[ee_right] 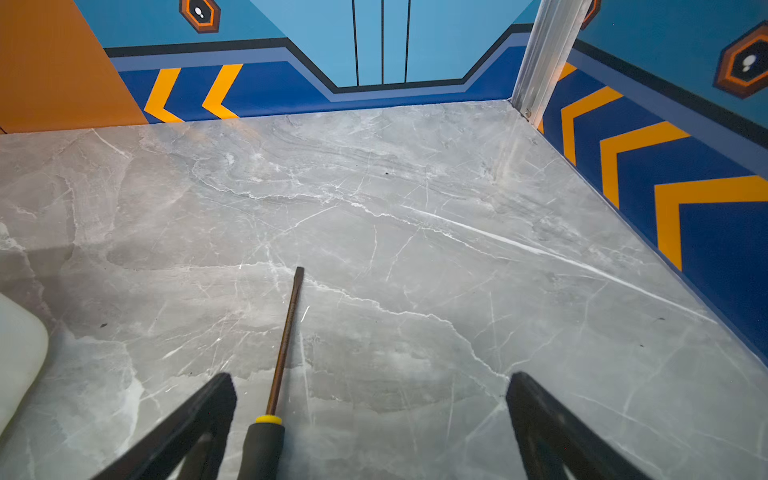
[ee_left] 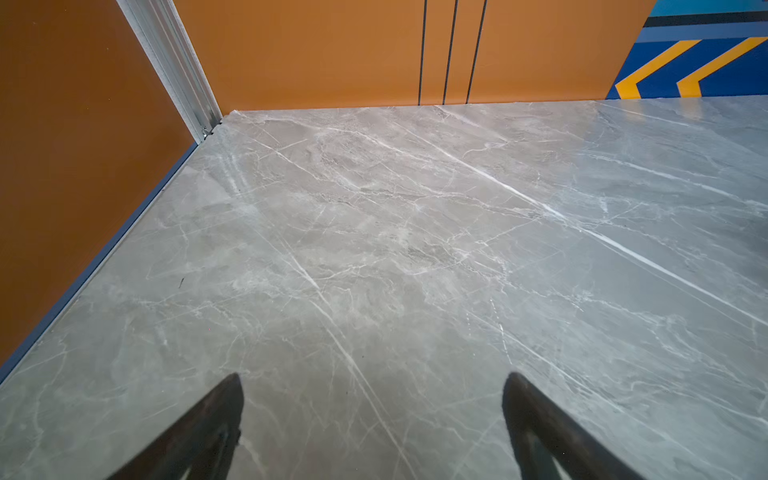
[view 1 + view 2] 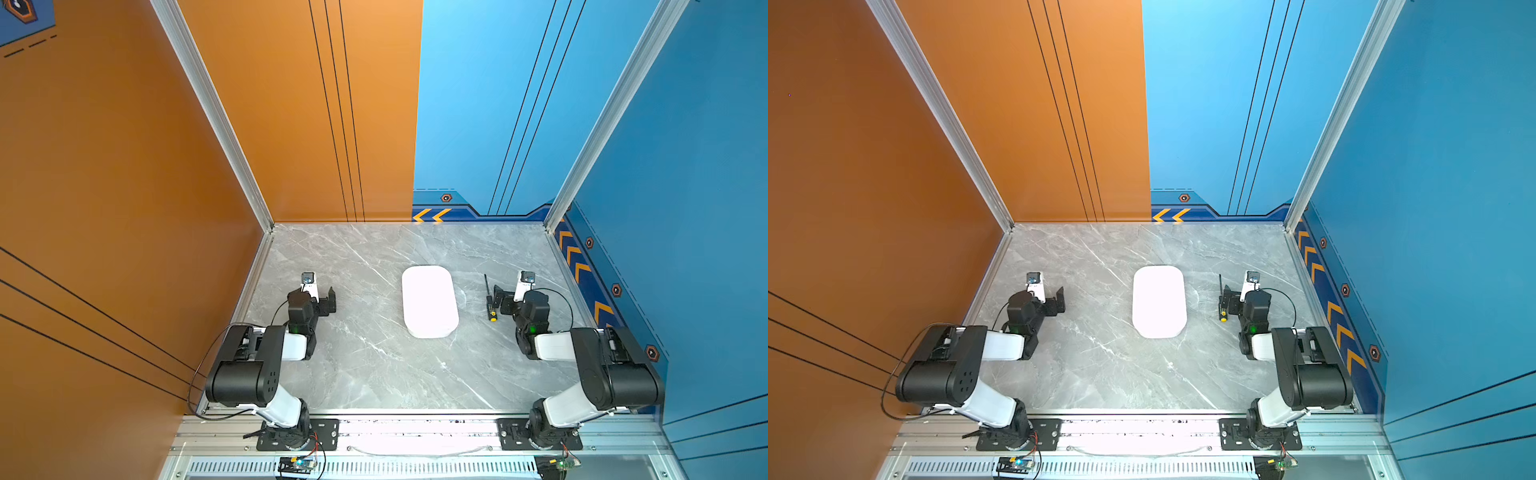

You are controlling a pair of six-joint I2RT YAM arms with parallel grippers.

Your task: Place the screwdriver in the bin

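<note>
The screwdriver point(image 3: 491, 302) lies flat on the marble table just right of the bin point(image 3: 430, 301), its yellow-capped black handle toward the front and its thin shaft pointing to the back wall. In the right wrist view its handle and shaft point(image 1: 286, 345) appear between the spread fingers of my right gripper point(image 1: 370, 386), close to one finger, and neither finger presses on it. The right gripper point(image 3: 502, 299) is open, well above the screwdriver. The bin is a shallow white tray with nothing in it; its corner point(image 1: 16, 361) shows in the right wrist view. My left gripper point(image 2: 374, 382) is open over bare marble.
Orange wall panels close the left side and blue ones the right, with aluminium posts point(image 3: 552, 220) at the back corners. The left arm point(image 3: 309, 307) sits left of the bin. The marble table point(image 3: 374, 365) stretches in front of the bin.
</note>
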